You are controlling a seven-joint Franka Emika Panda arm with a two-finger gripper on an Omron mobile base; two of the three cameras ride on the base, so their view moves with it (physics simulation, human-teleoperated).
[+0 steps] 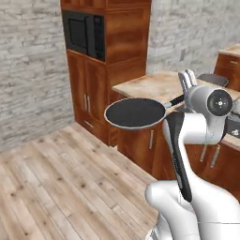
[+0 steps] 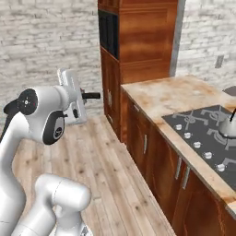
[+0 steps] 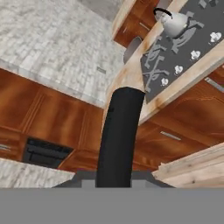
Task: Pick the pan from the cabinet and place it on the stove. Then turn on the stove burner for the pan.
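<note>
The round dark frying pan with pale rim hangs level over the pale plank floor, left of the flat dark stove, likely mid-carry. The gripper is clamped on its black stick handle. A marbled tan counter surrounds the stove; grey brick walls stand behind.

Even, bright rendered light, faint soft shadows, no glare, slightly blurry textures

Arm folded, elbow high, wrist level beside it. Gripper closed on the black stick handle of the pan; handle runs out straight between the fingers, pan body carried level beyond the fingertips, off any surface.
</note>
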